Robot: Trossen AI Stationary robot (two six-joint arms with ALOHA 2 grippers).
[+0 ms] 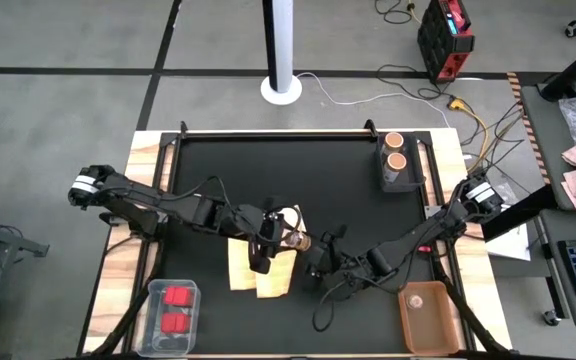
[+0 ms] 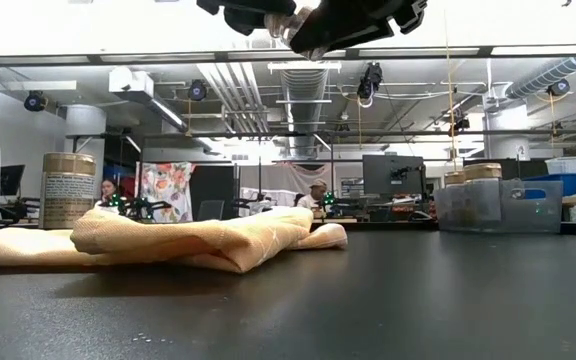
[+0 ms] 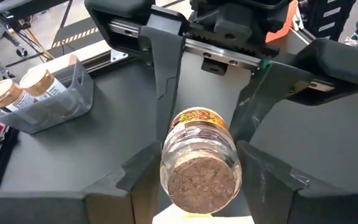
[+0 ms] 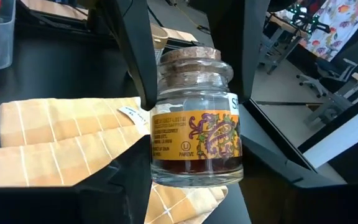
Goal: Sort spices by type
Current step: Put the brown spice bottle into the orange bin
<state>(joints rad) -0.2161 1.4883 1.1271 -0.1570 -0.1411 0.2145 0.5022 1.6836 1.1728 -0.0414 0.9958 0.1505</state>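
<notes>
A glass spice jar (image 1: 297, 241) with a cork top and an orange label is held tilted in the air between both grippers, above the folded yellow cloth (image 1: 261, 270). My left gripper (image 1: 268, 240) comes from the table's left and is shut on the jar's (image 3: 201, 168) cork end. My right gripper (image 1: 318, 250) comes from the right and is shut on the jar's (image 4: 197, 130) base end. In the low view both grippers (image 2: 308, 20) are high above the cloth (image 2: 168, 240). My left gripper pinches the jar at its shoulder (image 3: 169, 155) just behind the cork, one finger on each side. The fingers come from the table's left and lie along the jar. The jar is lifted clear and tilted, cork end up. My right gripper pinches the jar's base end (image 4: 160, 171), where the dark spice sits, between its two fingers. The fingers come from the table's right and lie along the jar. The cork end points away from this gripper.
A clear bin (image 1: 400, 175) at the far right holds two cork-topped jars. Near left, a clear bin (image 1: 153, 300) holds red blocks. Near right, a brown bin (image 1: 438, 330) holds a pale round container. In the low view a tan-topped jar (image 2: 68, 190) stands behind the cloth.
</notes>
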